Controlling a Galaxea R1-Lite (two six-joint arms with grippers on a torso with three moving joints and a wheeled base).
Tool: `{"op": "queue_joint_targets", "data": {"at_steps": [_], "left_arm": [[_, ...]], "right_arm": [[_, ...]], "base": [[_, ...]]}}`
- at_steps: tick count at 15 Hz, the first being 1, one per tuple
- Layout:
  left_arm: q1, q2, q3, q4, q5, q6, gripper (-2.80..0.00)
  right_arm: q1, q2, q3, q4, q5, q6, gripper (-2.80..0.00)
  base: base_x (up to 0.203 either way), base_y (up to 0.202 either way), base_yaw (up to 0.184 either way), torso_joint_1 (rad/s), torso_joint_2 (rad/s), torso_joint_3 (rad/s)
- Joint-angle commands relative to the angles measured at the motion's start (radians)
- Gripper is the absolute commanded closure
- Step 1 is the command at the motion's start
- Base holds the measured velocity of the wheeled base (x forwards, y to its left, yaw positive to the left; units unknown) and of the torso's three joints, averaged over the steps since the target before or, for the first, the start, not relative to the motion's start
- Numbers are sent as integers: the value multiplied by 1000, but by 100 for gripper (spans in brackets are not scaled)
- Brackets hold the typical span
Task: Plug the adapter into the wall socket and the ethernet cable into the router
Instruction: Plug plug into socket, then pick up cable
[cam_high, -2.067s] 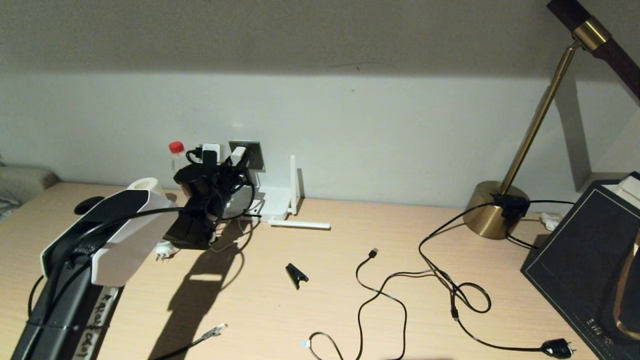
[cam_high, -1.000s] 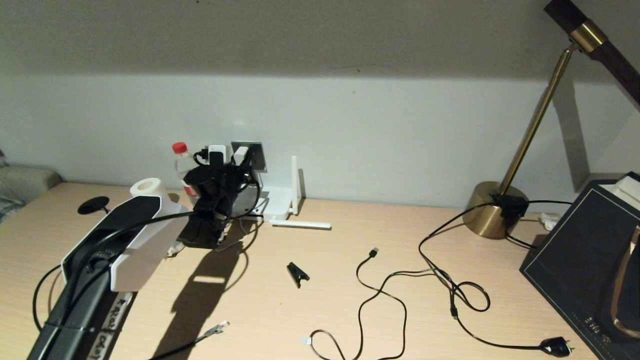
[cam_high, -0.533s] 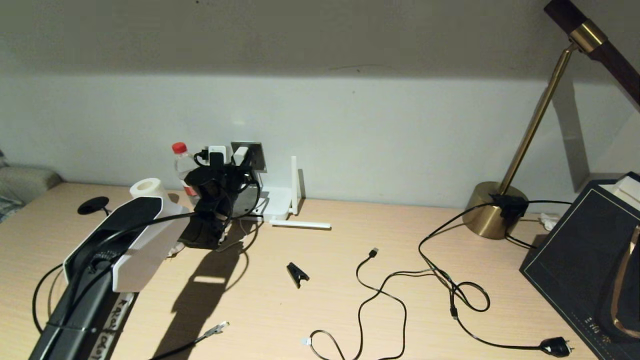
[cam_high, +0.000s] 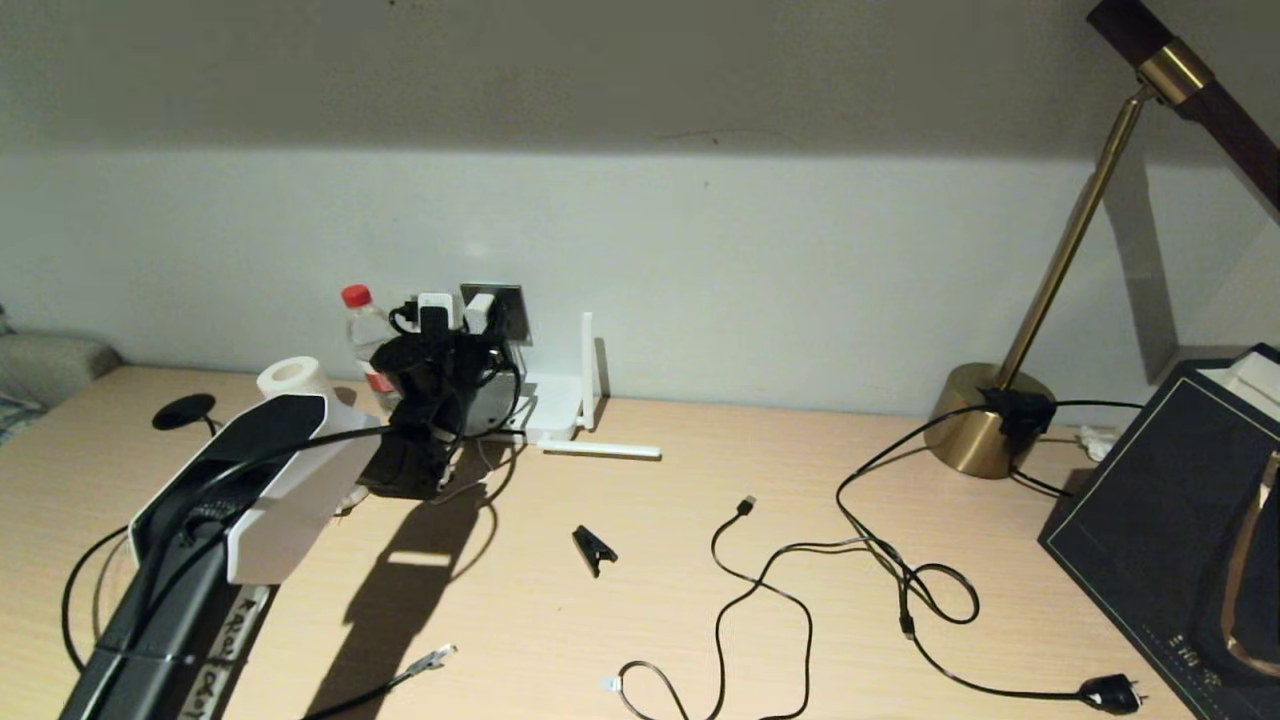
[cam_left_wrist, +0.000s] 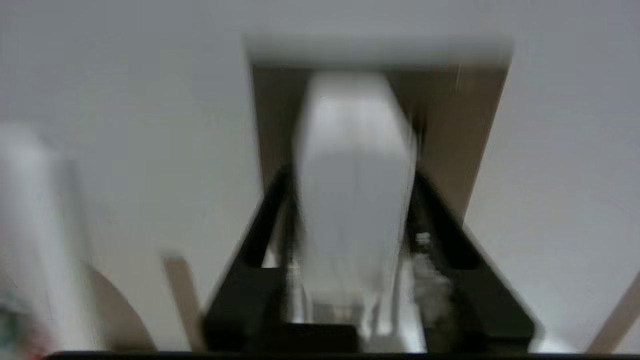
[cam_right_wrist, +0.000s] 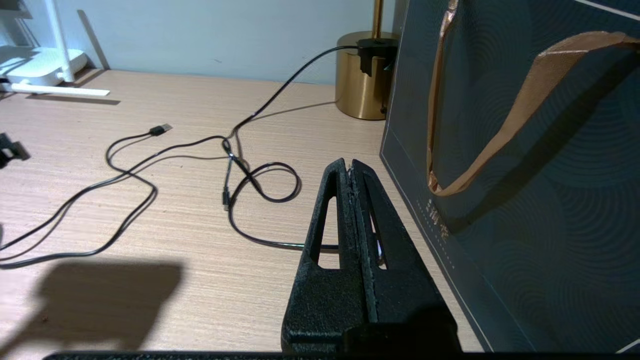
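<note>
left arm: reaching forward, end effector (cam_left_wrist: 355, 200) fingers straddling white block | right end effector (cam_right_wrist: 352, 167): fingers pressed together

A home or hotel room with a work corner: a wood-grain desk (cam_high: 650, 600) against a plain wall, a brass desk lamp (cam_high: 990, 420), a dark gift bag (cam_high: 1160, 520), a water bottle (cam_high: 362, 330) and loose charging cables (cam_high: 800, 580).

head: high, wide | left wrist: close on wall socket (cam_left_wrist: 470, 125) | right wrist: low

Left end effector (cam_high: 462, 318) at wall socket (cam_high: 508, 312)
</note>
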Motion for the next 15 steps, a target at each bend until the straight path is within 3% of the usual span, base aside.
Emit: {"op": "queue_joint_targets", "data": {"at_steps": [1, 6, 8, 11, 15], "left_arm": [[1, 1, 1, -16, -1, 0, -280], [1, -27, 57, -60, -1, 1, -280], [1, -65, 129, -88, -2, 1, -280], [-2, -186, 341, -166, -10, 1, -280], [-6, -465, 666, -241, -46, 1, -280]], "right_arm": [[0, 0, 35, -1, 0, -1, 0], [-1, 0, 35, -1, 0, -1, 0], [0, 0, 35, -1, 0, -1, 0], [0, 0, 35, -1, 0, -1, 0], [0, 0, 35, -1, 0, -1, 0]], "base": [[0, 0, 0, 0, 0, 0], [0, 0, 0, 5, 1, 0], [0, 0, 0, 0, 0, 0], [0, 0, 0, 0, 0, 0], [0, 0, 0, 0, 0, 0]]}}
